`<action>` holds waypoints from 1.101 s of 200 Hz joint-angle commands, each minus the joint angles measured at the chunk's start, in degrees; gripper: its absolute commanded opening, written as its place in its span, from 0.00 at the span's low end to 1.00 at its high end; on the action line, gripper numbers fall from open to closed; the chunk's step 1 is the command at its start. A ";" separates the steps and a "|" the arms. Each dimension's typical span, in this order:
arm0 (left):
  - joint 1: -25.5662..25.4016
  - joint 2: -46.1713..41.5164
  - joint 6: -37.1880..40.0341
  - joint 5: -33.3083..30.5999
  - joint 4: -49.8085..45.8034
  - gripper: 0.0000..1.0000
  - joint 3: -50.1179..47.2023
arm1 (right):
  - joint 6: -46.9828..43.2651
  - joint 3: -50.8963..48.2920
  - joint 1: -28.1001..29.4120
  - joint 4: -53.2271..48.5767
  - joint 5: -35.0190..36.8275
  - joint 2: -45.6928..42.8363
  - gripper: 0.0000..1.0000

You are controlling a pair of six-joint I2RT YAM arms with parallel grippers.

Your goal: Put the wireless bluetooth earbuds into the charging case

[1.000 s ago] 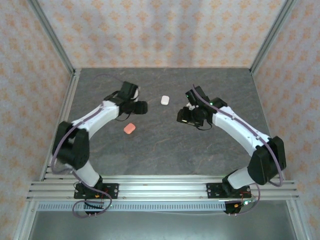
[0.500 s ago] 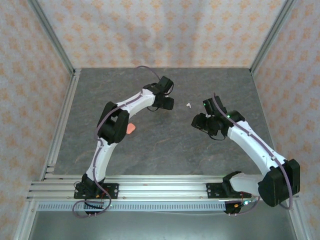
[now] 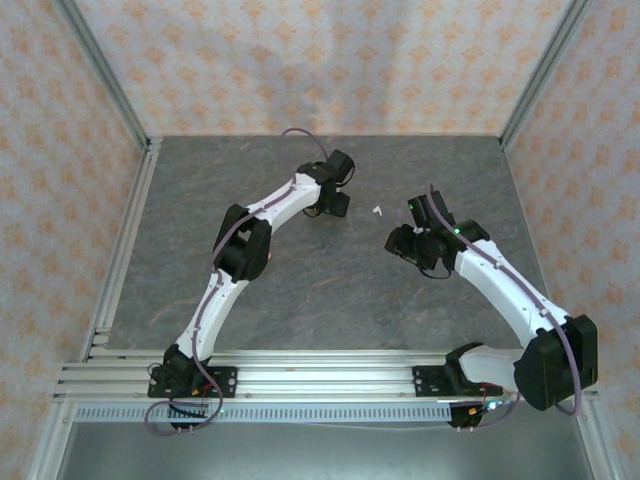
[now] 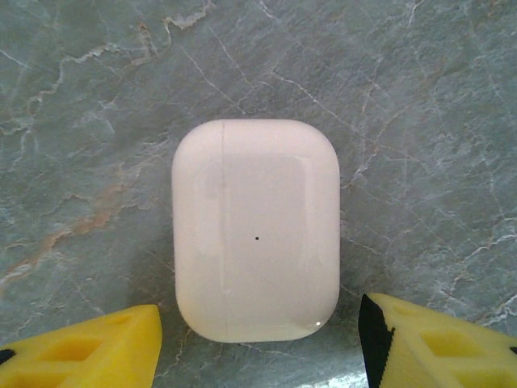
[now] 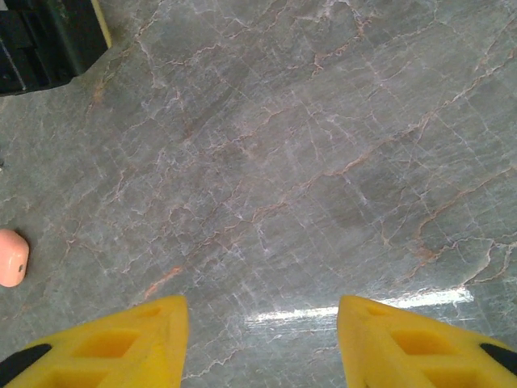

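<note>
**Left end effector** (image 4: 258,360): released. Its yellow fingers are spread, one on either side of the near end of a glossy white pebble-shaped plastic charging case (image 4: 255,230). They sit just beside it, and no contact is visible. The white case lies flat on the grey marble-patterned surface (image 3: 330,310) with its lid shut. A seam runs along one side and a small dark dot marks the upper face.

**Top camera:** this arm reaches to the far centre of the surface. Just right of it, and apart from it, lies a tiny white stemmed plastic earbud (image 3: 377,211). It is too small to tell how it lies.

**Right end effector** (image 5: 262,347): released, with its fingers wide over bare surface. It sits near and right of the white earbud. A rounded pink plastic case (image 5: 11,257) is partly cut off at the left edge of its wrist view.

**Handling (judgement)**
- **White earbud:** It is probably very light, hard, smooth and rounded. It would likely skid on the polished surface or squirt out of a pinch. The best hold is probably across the stem, with the fingers brought low and closed gently.
- **White case:** It looks light and slick too, with curved edges, and would slide if pushed from one side only.
  - It should be taken across the two short ends, clear of the seam, so the lid can swing.
  - The lid needs opening before any earbud goes in.
  - The shell should stand a firm squeeze, but the hinge likely would not stand prying.
</note>
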 commanded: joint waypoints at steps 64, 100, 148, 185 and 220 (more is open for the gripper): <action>1.94 4.60 2.61 1.40 -4.67 0.67 8.32 | -0.22 1.35 -0.36 0.54 0.96 -0.04 0.52; 1.95 6.49 3.23 2.72 -4.89 0.67 9.90 | 0.42 0.68 -0.36 0.65 1.27 -1.12 0.52; 1.93 7.68 4.91 3.10 -6.33 0.57 9.70 | 1.26 0.51 -0.42 0.47 1.40 -1.98 0.52; 1.79 2.50 7.13 3.64 -2.08 0.44 1.39 | 2.52 0.37 -0.35 0.62 1.15 -3.42 0.52; 1.69 -6.83 10.83 5.30 4.61 0.43 -12.12 | 3.24 0.28 -0.40 1.16 -0.55 -4.66 0.52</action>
